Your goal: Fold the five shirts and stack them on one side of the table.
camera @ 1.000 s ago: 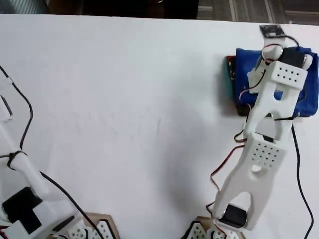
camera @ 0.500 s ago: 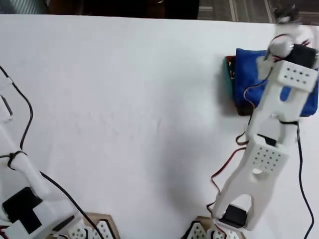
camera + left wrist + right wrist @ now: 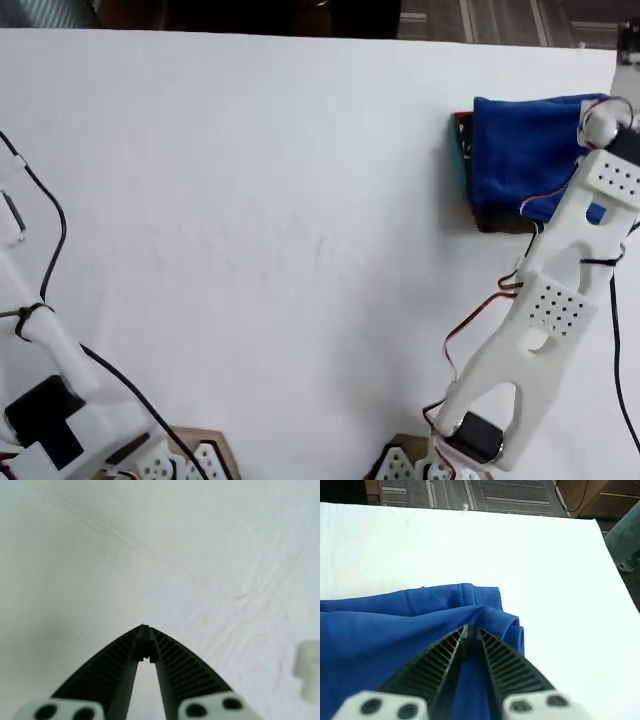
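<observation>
Shirts lie folded in one stack (image 3: pixel 500 185) at the far right of the white worktop (image 3: pixel 250 200), close to its right edge. Topmost is a blue shirt (image 3: pixel 525 150), folded into a thick rectangle that covers nearly all of the pile. Along the stack's left side, thin edges of the lower shirts (image 3: pixel 462 150) peep out, red toward the far end and teal nearer, and a dark strip shows under the near edge. How many lie beneath cannot be counted. The right arm (image 3: pixel 540 310), white with perforated plates, rises from its base at the near edge and stretches toward the far right, its upper end crossing the near right corner of the blue shirt. In its wrist view the right claw (image 3: pixel 470 637) is narrowed fully, the two ribbed black jaws meeting at their tips. It sits over the blue shirt beside a rolled hem or collar at the cloth's corner; whether the tips touch the fabric cannot be told. Red wires (image 3: pixel 470 325) loop beside that arm. The left arm (image 3: pixel 45 420) is at the near left corner, well apart from the stack, with a black cable (image 3: pixel 52 235) trailing over the worktop's left side. The left claw (image 3: pixel 145 642) is likewise closed tip to tip, holding nothing, above bare white worktop.
</observation>
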Controlling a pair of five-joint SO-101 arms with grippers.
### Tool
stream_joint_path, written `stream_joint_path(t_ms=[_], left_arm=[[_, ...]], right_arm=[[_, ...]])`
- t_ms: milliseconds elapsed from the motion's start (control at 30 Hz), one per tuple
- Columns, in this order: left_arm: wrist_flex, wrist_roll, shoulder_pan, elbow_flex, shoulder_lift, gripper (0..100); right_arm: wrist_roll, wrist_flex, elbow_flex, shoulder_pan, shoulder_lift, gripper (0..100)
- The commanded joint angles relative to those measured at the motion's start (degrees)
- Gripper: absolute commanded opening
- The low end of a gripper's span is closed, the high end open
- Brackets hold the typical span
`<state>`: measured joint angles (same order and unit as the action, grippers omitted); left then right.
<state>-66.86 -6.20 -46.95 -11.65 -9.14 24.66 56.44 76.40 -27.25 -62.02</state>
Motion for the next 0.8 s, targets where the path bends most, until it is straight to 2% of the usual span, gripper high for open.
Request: stream_joint_path(t_ms=[0, 233, 300, 400, 500, 767], left_arm=[[-0.18, -0.53, -0.35, 0.22, -2.64, 3], [-0.18, -0.53, -0.35, 0.22, -2.64, 3], [-0.18, -0.53, -0.35, 0.22, -2.64, 3], [-0.97, -0.44, -0.18, 0.75, -2.64, 3], [-6.07, -0.44, 0.88, 3.91, -2.73, 3], [-23.47, -0.44, 4.57, 19.65, -2.73, 3]], right_arm=[[0.00, -5.32, 0.97, -1.01, -2.42, 2.4], [-0.26, -6.37, 1.05, -1.01, -4.44, 2.4], [-3.87, -6.20, 1.58, -1.01, -2.51, 2.4], [-13.89, -3.82, 4.22, -1.10, 1.71, 2.4], [-19.96, 2.33, 7.21, 0.31, 6.90, 2.4], [-20.57, 22.29, 13.27, 9.71, 21.14, 2.4]])
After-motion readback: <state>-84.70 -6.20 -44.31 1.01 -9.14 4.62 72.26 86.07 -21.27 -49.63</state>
